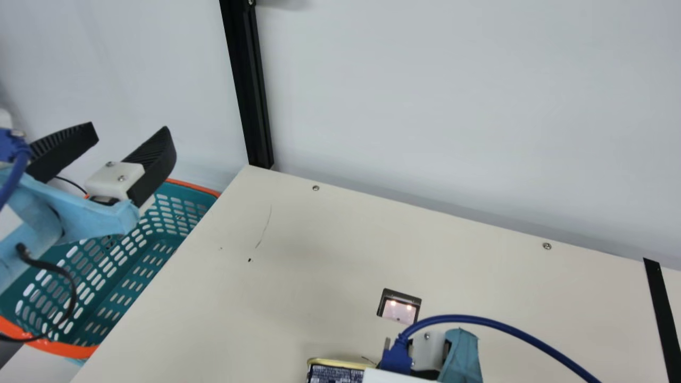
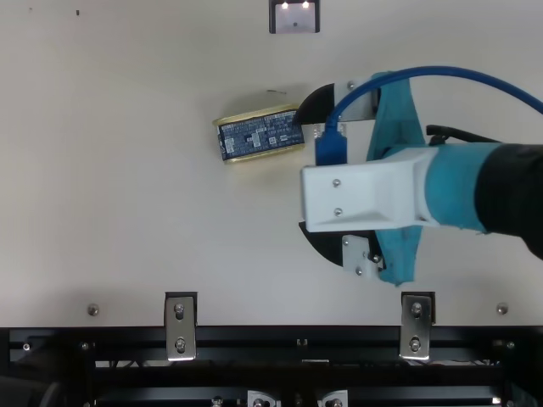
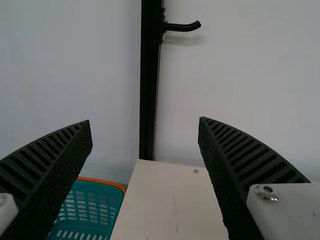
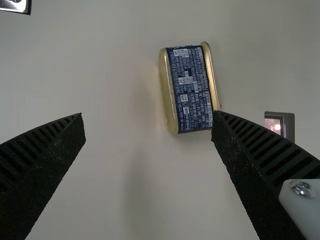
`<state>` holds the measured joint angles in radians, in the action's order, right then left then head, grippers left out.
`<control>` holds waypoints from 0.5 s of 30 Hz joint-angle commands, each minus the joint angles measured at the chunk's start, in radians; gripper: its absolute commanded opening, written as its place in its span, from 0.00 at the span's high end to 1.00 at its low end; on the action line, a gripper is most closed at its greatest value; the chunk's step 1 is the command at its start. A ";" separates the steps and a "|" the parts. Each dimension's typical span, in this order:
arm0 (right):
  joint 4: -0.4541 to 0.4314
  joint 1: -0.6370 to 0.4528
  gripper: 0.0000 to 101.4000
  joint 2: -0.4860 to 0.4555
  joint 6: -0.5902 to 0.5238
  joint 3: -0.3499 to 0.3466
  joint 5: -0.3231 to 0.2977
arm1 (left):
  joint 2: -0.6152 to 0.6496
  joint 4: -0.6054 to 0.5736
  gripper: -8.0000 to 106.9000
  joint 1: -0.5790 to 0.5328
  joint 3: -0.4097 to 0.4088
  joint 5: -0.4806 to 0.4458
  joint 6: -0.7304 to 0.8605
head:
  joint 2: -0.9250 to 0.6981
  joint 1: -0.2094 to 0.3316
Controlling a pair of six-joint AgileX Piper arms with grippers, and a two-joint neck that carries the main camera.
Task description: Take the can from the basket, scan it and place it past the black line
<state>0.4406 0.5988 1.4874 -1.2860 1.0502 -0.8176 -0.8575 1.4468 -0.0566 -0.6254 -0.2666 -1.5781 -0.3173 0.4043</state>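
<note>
The can (image 2: 260,134), gold-rimmed with a dark blue printed label, lies on its side on the table. In the top view my right gripper (image 2: 298,174) is just beside the can's end, open, its upper fingertip close to it. The right wrist view has the can (image 4: 190,89) beyond the open gripper (image 4: 148,114), nothing held. At the main view's left, my left gripper (image 1: 130,132) stands open and empty above the teal basket (image 1: 69,348) with its orange rim; the left wrist view shows this gripper (image 3: 145,120) too. The black line (image 1: 662,314) crosses the table at far right.
A small scanner window (image 1: 399,308) with two lights is set in the table behind the can. A black upright post (image 1: 247,85) stands at the table's far left corner before a pale wall. The right arm's blue cable (image 2: 441,71) arches over the table.
</note>
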 commanded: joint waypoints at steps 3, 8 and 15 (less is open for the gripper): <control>-0.010 0.023 0.00 0.042 0.016 0.027 0.020 | 0.000 0.000 0.15 0.000 0.000 0.000 0.000 | 0.005 0.032; -0.021 0.046 0.00 0.101 0.024 0.070 0.033 | 0.000 0.000 0.15 0.000 0.000 0.000 0.000 | 0.005 0.032; -0.032 0.058 0.00 0.176 0.023 0.129 0.041 | 0.000 0.000 0.15 0.000 0.000 0.000 0.000 | 0.005 0.032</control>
<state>0.4127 0.6576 1.6524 -1.2613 1.1710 -0.7745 -0.8575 1.4468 -0.0566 -0.6254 -0.2666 -1.5781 -0.3173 0.4043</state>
